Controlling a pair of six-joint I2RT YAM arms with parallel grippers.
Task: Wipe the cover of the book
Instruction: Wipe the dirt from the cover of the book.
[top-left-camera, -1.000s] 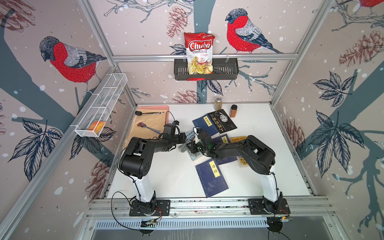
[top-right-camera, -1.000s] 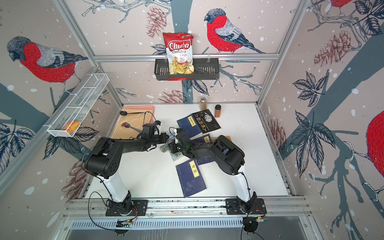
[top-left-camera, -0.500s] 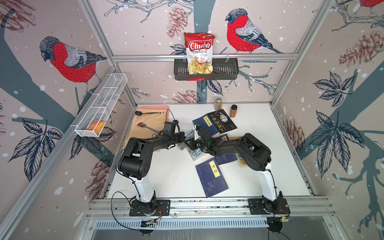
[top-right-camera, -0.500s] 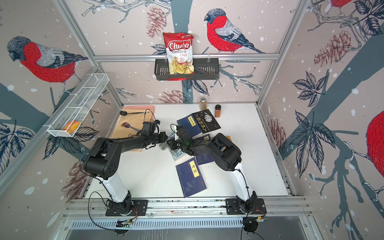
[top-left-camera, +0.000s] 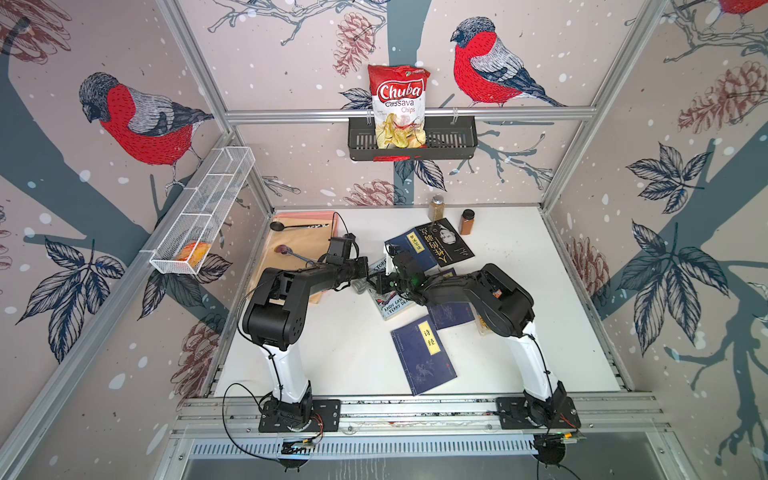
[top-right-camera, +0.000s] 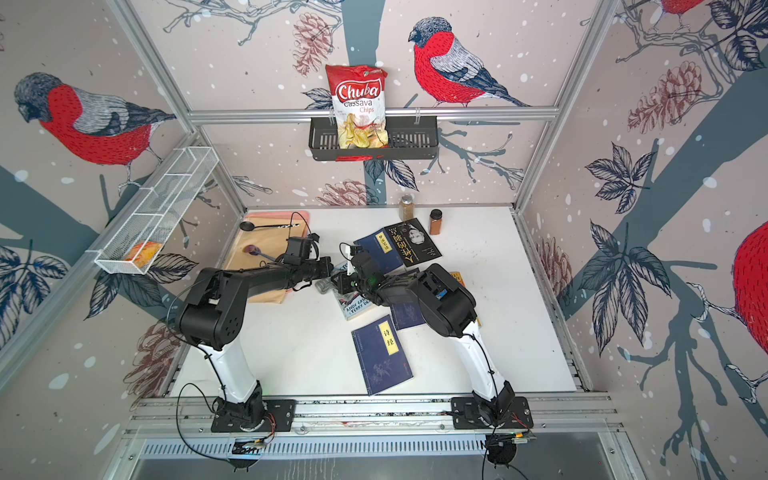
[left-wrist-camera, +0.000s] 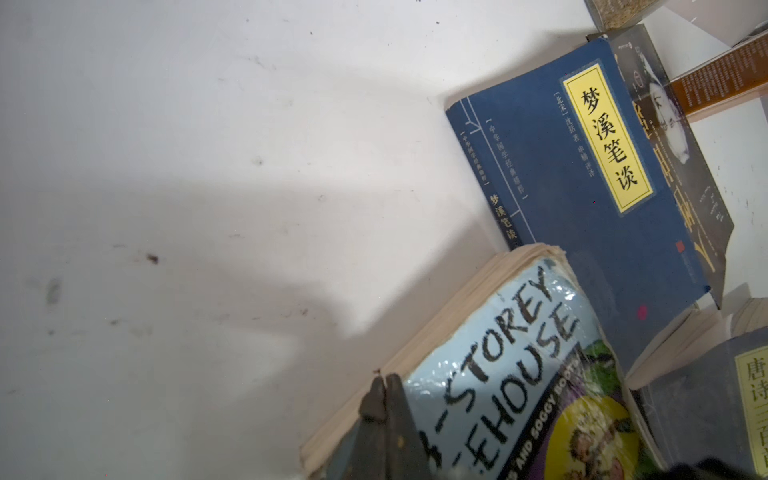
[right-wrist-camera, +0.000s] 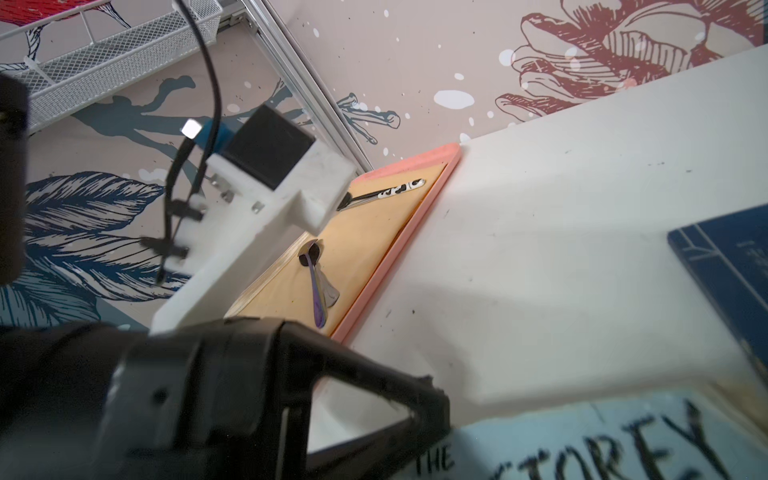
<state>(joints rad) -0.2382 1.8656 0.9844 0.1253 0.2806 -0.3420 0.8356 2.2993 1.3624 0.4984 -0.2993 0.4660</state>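
Both pressed together, left tool (left-wrist-camera: 385, 380) and right tool (top-left-camera: 379, 286) have crept rearward along the light-blue paperback book (left-wrist-camera: 519, 374); wiping seems midway.

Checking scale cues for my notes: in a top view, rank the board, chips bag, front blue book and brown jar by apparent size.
1. board, partly hidden
2. chips bag, close to the board; it hangs higher, likely nearer the camera, so this order is unsure
3. front blue book
4. brown jar
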